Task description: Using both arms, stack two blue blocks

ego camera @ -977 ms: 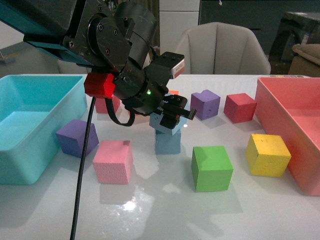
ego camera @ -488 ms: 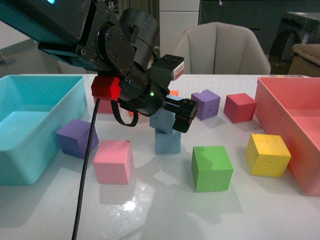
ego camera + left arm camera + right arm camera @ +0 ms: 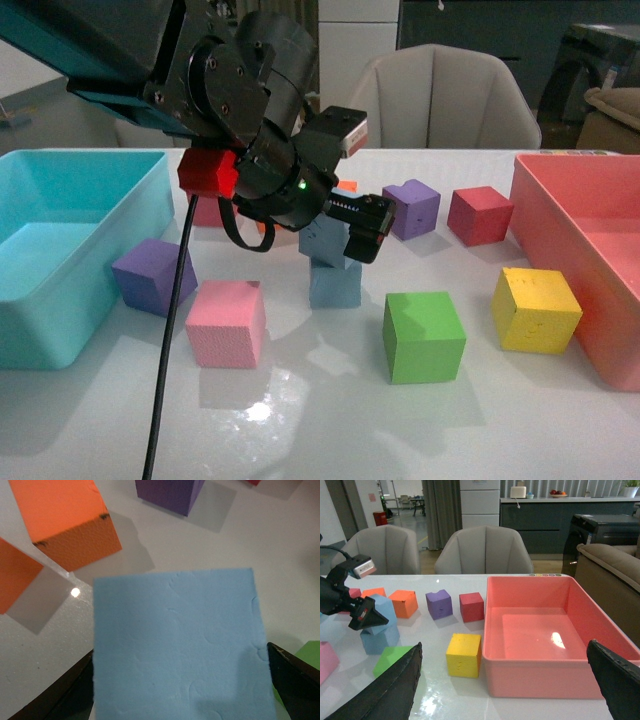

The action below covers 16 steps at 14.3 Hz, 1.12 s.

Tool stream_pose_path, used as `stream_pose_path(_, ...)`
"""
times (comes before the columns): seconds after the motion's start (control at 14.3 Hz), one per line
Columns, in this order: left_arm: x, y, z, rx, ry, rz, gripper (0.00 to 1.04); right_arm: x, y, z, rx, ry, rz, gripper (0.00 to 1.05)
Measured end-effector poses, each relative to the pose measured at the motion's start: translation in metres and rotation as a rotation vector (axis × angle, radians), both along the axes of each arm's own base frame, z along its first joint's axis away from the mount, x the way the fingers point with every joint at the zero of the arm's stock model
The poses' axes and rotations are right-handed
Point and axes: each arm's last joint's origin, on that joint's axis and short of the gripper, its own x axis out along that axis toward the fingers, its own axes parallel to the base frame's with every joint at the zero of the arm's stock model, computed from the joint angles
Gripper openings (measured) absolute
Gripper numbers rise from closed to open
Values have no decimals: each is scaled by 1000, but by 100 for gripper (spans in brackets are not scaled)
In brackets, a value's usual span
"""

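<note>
Two blue blocks stand stacked mid-table: the pale upper blue block (image 3: pixel 322 240) rests, turned askew, on the lower blue block (image 3: pixel 335 286). My left gripper (image 3: pixel 338 236) is open and straddles the upper block. In the left wrist view that block (image 3: pixel 180 645) fills the space between the black fingertips (image 3: pixel 296 682), with a thin gap at each side. In the right wrist view the stack (image 3: pixel 379 625) is far off, with the left gripper (image 3: pixel 365 616) at it. My right gripper (image 3: pixel 501 690) is open and holds nothing, above the table's near side facing the pink bin.
A turquoise bin (image 3: pixel 60 250) stands at the left and a pink bin (image 3: pixel 590 250) at the right. Around the stack lie two purple cubes (image 3: pixel 150 275) (image 3: pixel 412 208), a pink cube (image 3: pixel 227 322), a green cube (image 3: pixel 424 336), a yellow cube (image 3: pixel 536 309), two dark red cubes (image 3: pixel 480 214) and orange cubes (image 3: pixel 70 525).
The left gripper's jaws have spread apart off the upper blue block, which stays resting on the lower one. The arm has barely shifted otherwise.
</note>
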Motion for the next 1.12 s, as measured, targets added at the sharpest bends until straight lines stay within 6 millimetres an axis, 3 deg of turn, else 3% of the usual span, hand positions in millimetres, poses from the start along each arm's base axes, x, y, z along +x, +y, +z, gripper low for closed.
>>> stream_pose_path(0.28,-9,-4,47,-80,-103,-11,98,0,0,0,0,0,0,98)
stream_pose_path(0.42,-28,-1,81,-179,-214,16,98,0,0,0,0,0,0,98)
stream_pose_path(0.56,-66,8,118,-280,-349,82,98,0,0,0,0,0,0,98)
stream_pose_path(0.63,-96,18,138,-327,-425,120,98,0,0,0,0,0,0,98)
stream_pose_path(0.77,-148,36,151,-340,-493,190,98,0,0,0,0,0,0,98)
stream_pose_path(0.84,-168,46,153,-332,-665,348,87,0,0,0,0,0,0,98)
stream_pose_path(0.91,-195,80,146,-321,-783,532,69,0,0,0,0,0,0,98)
stream_pose_path(0.98,-208,105,136,-308,-809,595,56,0,0,0,0,0,0,98)
stream_pose_path(1.05,-224,126,109,-275,-778,601,38,0,0,0,0,0,0,98)
stream_pose_path(1.12,-233,134,95,-263,-749,583,27,0,0,0,0,-1,0,98)
